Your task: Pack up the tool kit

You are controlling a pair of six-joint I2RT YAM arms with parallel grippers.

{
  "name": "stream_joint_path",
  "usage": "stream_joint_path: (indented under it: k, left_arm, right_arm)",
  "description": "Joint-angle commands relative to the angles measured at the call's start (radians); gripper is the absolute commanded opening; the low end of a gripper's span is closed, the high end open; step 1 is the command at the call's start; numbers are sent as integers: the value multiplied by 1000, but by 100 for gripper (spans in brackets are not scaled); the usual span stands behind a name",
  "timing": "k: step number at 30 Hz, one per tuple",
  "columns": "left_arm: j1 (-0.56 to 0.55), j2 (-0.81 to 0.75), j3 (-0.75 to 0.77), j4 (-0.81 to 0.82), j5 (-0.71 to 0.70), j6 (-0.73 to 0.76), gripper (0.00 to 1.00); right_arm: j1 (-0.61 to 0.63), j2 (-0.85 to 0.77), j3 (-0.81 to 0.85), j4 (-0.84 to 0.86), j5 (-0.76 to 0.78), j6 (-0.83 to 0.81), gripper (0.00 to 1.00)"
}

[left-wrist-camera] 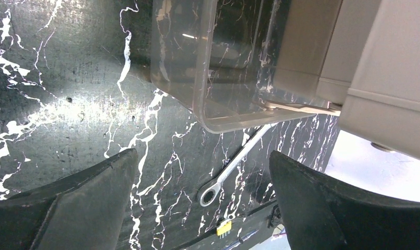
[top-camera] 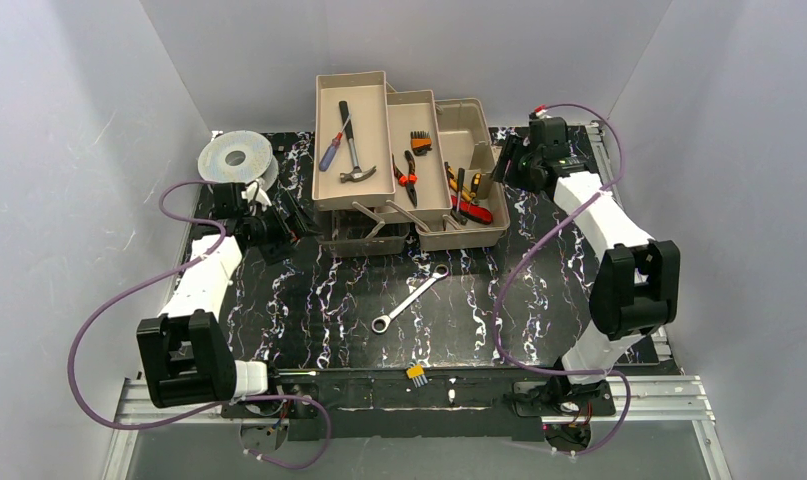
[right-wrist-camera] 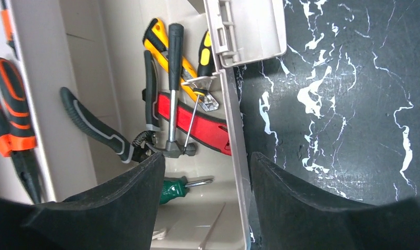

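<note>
The tan toolbox stands open at the back, its fold-out trays spread to the left. The trays hold a hammer, a screwdriver and orange pliers. A silver wrench lies loose on the table, also in the left wrist view. My left gripper is open and empty beside the smoky lid. My right gripper is open, its jaws straddling the toolbox's right wall. The box holds a small hammer, a red tool and a green screwdriver.
A round grey spool lies at the back left. A small yellow part sits at the near edge of the black marbled table. Grey walls enclose the table on three sides.
</note>
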Motion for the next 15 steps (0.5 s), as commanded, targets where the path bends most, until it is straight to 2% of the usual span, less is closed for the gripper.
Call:
stream_joint_path:
  k: [1,7,11,15]
  left_arm:
    - [7,17,0,5,34,-9,98]
    - [6,73,14,34,78,-64,98]
    - [6,91,-36,145,147,-169,98]
    - [6,76,-38,156,131,-188,98]
  right_arm:
    - [-4,26,37,-4,-13,-1,68]
    - [-4,38,-25,20,6,-2,66]
    - [-4,59,-38,-12,16,4,64]
    - [-1,46,-114,24,-66,27,59]
